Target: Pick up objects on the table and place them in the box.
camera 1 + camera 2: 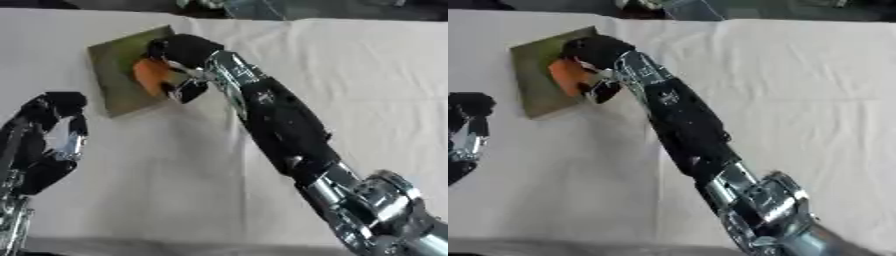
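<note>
Box (118, 75) lies flat at the table's (350, 75) far left; our right hand (179, 55) reaches over it, fingers curled round an orange object (150, 75), held there, we judge, for release. Left hand (48, 135) idles near left, fingers relaxed.

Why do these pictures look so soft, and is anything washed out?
Left eye view: the white table cloth is bright, nearly washed out, and the orange object at the right hand over the box has smeared edges. Right eye view: equally soft; the left hand is cut by the frame's edge.
</note>
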